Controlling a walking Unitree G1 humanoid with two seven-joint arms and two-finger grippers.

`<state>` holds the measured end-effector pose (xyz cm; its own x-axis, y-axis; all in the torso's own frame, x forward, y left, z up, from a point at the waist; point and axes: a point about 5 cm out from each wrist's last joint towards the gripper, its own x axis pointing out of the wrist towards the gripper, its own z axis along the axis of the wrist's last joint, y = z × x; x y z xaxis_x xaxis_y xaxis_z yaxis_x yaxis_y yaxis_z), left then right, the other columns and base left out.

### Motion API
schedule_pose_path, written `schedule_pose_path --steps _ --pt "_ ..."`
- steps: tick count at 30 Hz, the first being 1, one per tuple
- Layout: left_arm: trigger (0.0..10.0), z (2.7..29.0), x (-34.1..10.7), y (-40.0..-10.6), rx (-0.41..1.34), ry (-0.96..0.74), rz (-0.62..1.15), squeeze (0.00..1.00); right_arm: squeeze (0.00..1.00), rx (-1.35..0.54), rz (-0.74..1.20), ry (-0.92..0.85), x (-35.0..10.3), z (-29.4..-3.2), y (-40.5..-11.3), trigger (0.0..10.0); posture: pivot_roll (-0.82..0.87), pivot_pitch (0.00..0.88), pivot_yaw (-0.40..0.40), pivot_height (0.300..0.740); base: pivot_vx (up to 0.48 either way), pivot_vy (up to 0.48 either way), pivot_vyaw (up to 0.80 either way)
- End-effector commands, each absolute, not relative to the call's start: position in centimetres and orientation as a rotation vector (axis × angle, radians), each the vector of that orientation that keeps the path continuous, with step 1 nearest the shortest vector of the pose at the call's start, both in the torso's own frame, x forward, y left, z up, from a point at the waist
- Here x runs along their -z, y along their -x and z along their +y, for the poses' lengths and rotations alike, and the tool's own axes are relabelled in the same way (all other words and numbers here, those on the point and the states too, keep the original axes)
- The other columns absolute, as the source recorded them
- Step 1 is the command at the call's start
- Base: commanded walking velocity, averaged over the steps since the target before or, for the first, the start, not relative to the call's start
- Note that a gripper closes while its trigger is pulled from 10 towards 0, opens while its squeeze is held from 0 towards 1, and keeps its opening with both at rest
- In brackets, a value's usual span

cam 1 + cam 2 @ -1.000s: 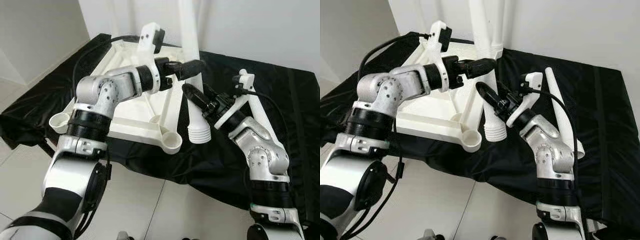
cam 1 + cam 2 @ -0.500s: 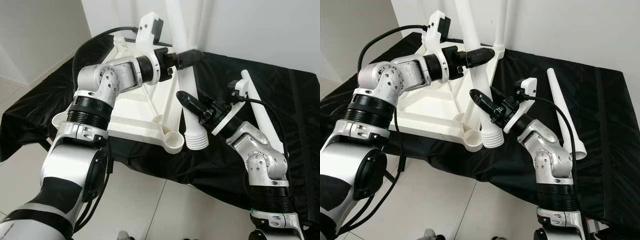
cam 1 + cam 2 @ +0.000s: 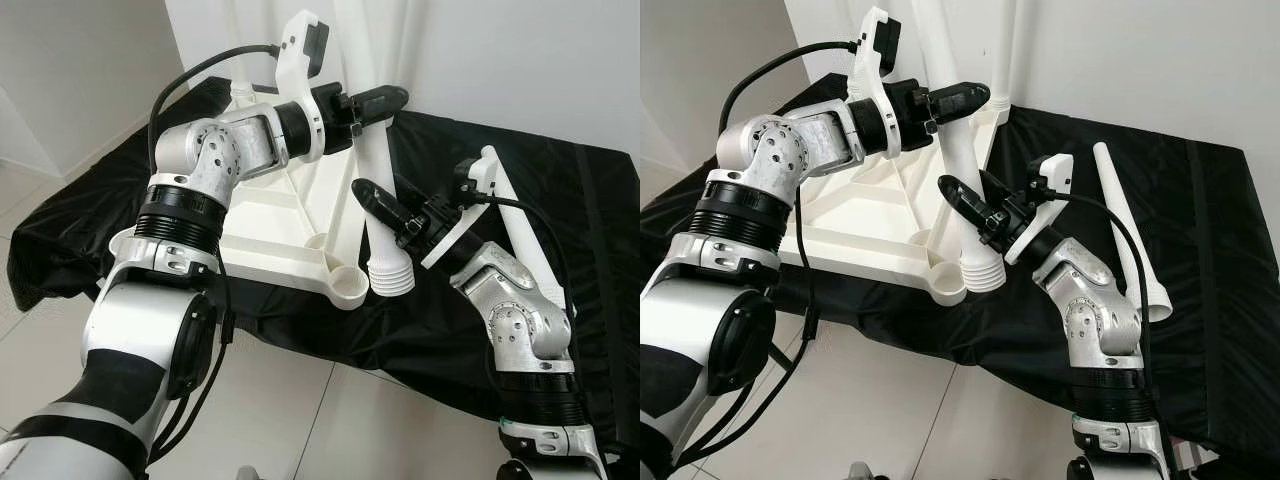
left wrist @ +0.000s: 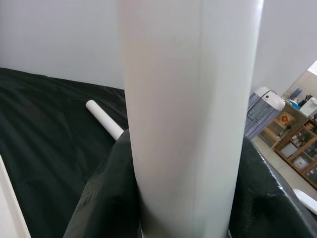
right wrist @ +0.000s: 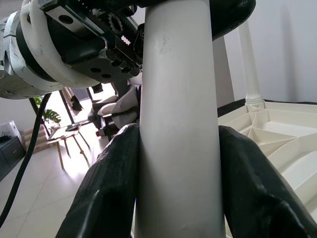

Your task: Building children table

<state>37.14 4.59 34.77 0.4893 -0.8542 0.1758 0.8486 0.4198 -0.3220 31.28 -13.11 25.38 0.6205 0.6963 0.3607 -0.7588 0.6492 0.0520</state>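
Observation:
The white table top lies upside down on a black cloth. Both grippers hold one white table leg, tilted steeply. My left gripper is shut on its upper part. My right gripper is shut on it lower down. The leg's ribbed threaded end hangs just beside the near corner socket, touching the cloth or close above it. In the left wrist view the leg stands between black fingers. In the right wrist view the same leg sits between fingers.
Another white leg lies loose on the black cloth to the right. Two legs stand upright in the far corners of the table top. A white wall is behind, tiled floor in front.
The left gripper has risen with the leg's upper part, so the leg stands steeper. Its threaded end has come closer to the near corner socket. The camera has shifted slightly.

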Motion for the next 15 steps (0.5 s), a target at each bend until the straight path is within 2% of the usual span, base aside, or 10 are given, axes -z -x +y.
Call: schedule_pose_path --steps 1,5,6,10,12,13,15 --pt "0.0 4.7 -35.8 -36.4 1.224 0.345 -0.065 0.0 1.0 -0.825 -0.322 -0.193 -25.7 -13.3 -31.6 10.0 -0.09 0.06 0.063 0.74 0.0 0.0 0.0" --pt "0.0 4.8 -36.0 -36.3 1.224 0.299 -0.087 0.0 1.0 -0.814 -0.317 -0.202 -25.9 -13.5 -31.8 10.0 -0.09 0.065 0.061 0.74 0.0 0.0 0.0" --pt "10.0 4.7 -36.2 -36.1 1.23 0.267 -0.099 0.0 1.0 -0.798 -0.316 -0.194 -25.9 -13.7 -31.9 10.0 -0.09 0.066 0.06 0.74 0.0 0.0 0.0" --pt "10.0 4.4 -36.6 -35.6 1.248 0.224 -0.128 0.0 1.0 -0.776 -0.307 -0.177 -26.1 -13.9 -32.2 10.0 -0.09 0.068 0.057 0.74 0.0 0.0 0.0" --pt "10.0 4.2 -36.8 -35.5 1.254 0.208 -0.139 0.0 0.96 -0.77 -0.305 -0.17 -26.2 -13.9 -32.3 10.0 -0.09 0.068 0.057 0.74 0.0 0.0 0.0" --pt "10.0 4.0 -37.1 -35.2 1.265 0.185 -0.155 0.0 0.0 -0.769 -0.297 -0.162 -26.5 -13.8 -32.5 10.0 -0.09 0.07 0.054 0.74 0.0 0.0 0.0" --pt "10.0 3.7 -37.3 -34.9 1.275 0.159 -0.173 0.0 0.0 -0.765 -0.281 -0.155 -26.7 -13.8 -32.7 10.0 -0.09 0.072 0.053 0.74 0.0 0.0 0.0"
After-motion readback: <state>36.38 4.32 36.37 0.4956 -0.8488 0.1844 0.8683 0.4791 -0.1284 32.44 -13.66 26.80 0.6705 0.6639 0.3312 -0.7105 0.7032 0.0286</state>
